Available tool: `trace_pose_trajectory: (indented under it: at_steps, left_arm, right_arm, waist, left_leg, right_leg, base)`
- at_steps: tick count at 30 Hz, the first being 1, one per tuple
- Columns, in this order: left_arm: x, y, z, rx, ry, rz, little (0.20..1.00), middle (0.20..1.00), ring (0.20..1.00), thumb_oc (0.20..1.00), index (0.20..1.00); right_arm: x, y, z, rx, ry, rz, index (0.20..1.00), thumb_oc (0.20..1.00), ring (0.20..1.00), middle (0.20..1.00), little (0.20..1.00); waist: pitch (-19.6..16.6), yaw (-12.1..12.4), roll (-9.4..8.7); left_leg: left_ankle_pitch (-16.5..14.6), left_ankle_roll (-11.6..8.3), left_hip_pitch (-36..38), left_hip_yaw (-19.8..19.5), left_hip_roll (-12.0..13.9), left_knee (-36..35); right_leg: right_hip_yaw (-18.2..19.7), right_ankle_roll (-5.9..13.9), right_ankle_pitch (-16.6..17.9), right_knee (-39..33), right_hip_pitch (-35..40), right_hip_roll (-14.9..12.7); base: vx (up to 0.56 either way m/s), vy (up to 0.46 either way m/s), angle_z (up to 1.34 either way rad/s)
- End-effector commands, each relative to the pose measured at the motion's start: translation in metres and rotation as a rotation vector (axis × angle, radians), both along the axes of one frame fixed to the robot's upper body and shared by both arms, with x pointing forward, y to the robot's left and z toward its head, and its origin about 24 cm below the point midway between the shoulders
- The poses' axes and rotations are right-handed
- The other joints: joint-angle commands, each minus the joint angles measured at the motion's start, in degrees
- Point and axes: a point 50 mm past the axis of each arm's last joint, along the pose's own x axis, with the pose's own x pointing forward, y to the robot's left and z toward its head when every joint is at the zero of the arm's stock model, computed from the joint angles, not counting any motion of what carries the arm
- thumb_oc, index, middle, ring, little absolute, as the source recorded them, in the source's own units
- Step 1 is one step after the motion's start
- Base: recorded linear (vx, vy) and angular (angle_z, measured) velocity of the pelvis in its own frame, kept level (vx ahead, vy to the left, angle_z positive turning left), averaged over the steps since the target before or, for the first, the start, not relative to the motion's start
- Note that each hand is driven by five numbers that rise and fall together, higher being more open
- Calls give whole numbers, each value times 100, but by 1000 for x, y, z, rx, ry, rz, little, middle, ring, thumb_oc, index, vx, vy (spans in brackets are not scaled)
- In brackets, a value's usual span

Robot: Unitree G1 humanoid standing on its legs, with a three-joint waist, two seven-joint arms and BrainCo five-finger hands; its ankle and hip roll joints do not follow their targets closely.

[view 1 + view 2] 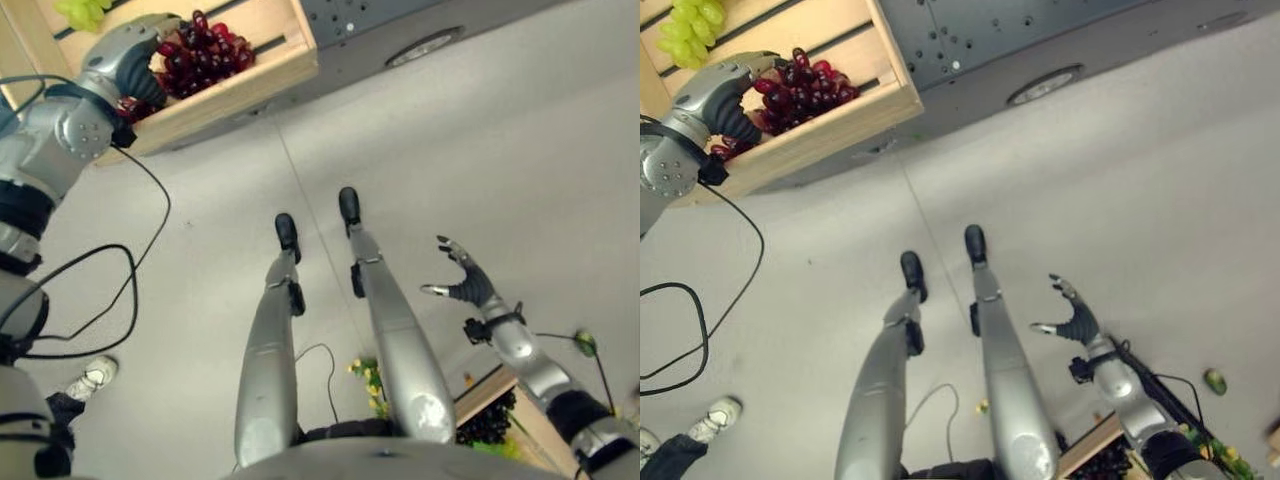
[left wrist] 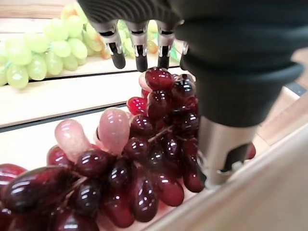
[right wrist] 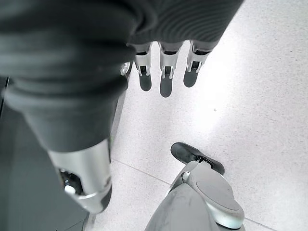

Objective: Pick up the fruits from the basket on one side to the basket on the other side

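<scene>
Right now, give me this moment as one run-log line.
left hand: open above red grapes, wooden crate | right hand: open, empty, over floor | green grapes: in crate

bright, even | glossy red grapes point(image 2: 144, 163) (white glints) | soft shadows

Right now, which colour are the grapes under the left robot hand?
Dark red grapes, a few paler pink; clearest in the left wrist view.

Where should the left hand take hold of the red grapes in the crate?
Probably around the upper middle of the red grapes, where the stem branches show between berries, coming in at a slant from the left. The bunch lies flat against the crate wall, so an approach from that side looks blocked. The left hand hangs open right over it.
</scene>
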Motion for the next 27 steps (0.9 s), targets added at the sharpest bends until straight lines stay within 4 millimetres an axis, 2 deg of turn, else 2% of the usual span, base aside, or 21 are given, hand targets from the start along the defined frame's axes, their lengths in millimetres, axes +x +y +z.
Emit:
trace_pose_trajectory:
  at_steps: [1, 9, 10, 11, 12, 17, 22, 27]
  left_arm:
    - [3, 12, -33, 17, 80, 65, 1000, 1000, 1000, 1000, 1000]
    - [0, 6, -18, 138, 190, 34, 1000, 1000, 1000, 1000, 1000]
    - [-2, 5, -20, 190, 237, 22, 1000, 1000, 1000, 1000, 1000]
    - [-2, 4, -15, 191, 224, 23, 1000, 1000, 1000, 1000, 1000]
    - [-6, 0, -12, 243, 260, -2, 1000, 1000, 1000, 1000, 1000]
    - [-10, 2, 9, 222, 259, -2, 1000, 1000, 1000, 1000, 1000]
    - [-10, 9, 14, 210, 286, 27, 1000, 1000, 1000, 1000, 1000]
    - [-5, 5, 15, 234, 282, 35, 1000, 1000, 1000, 1000, 1000]
  right_arm:
    - [-8, 5, 3, 43, -29, 31, 1000, 1000, 1000, 1000, 1000]
    - [-12, 5, -5, 32, 30, 58, 1000, 1000, 1000, 1000, 1000]
    - [-16, 5, -8, 27, 51, 68, 1000, 1000, 1000, 1000, 1000]
    - [-13, 5, -6, 28, 37, 68, 1000, 1000, 1000, 1000, 1000]
    - [-20, 5, -12, 22, 75, 77, 1000, 1000, 1000, 1000, 1000]
    - [-27, 8, -23, 12, 132, 103, 1000, 1000, 1000, 1000, 1000]
    - [-30, 12, -27, 12, 156, 136, 1000, 1000, 1000, 1000, 1000]
    - [-28, 16, -25, -6, 147, 170, 1000, 1000, 1000, 1000, 1000]
  waist:
    - [-88, -118, -221]
    - [-88, -109, -139]
    - [-88, -105, -89]
    - [-88, -108, -118]
    - [-88, -74, -54]
    - [-88, -9, 52]
    - [-88, 15, 137]
    - [-88, -8, 175]
  left_leg:
    - [-328, 76, -4, 84, -23, -54]
    - [-279, 57, 98, 93, -22, -294]
    - [-484, 53, 281, 49, -11, -298]
    - [-278, 62, 114, 121, -17, -323]
    - [-489, 61, 326, 87, -9, -324]
    - [-488, 54, 412, 139, -6, -352]
    - [-458, 26, 500, 150, -8, -424]
    - [-477, 13, 460, 161, 6, -350]
  right_leg:
    - [85, 740, -478, 177, 43, -93]
    - [112, 792, -383, -31, 88, -91]
    - [118, 829, -561, -17, 257, -75]
    - [127, 802, -362, -67, 95, -88]
    - [147, 839, -532, -81, 278, -64]
    - [193, 859, -499, -134, 336, -47]
    - [217, 869, -532, -120, 370, -30]
    - [210, 867, -578, -23, 323, -38]
  base:
    - [39, -26, -8]
    - [45, 3, -8]
    - [21, 19, -11]
    - [111, 66, -12]
    - [0, 0, 0]
    - [26, 14, 6]
    - [-2, 3, -6]
    - [-8, -19, -5]
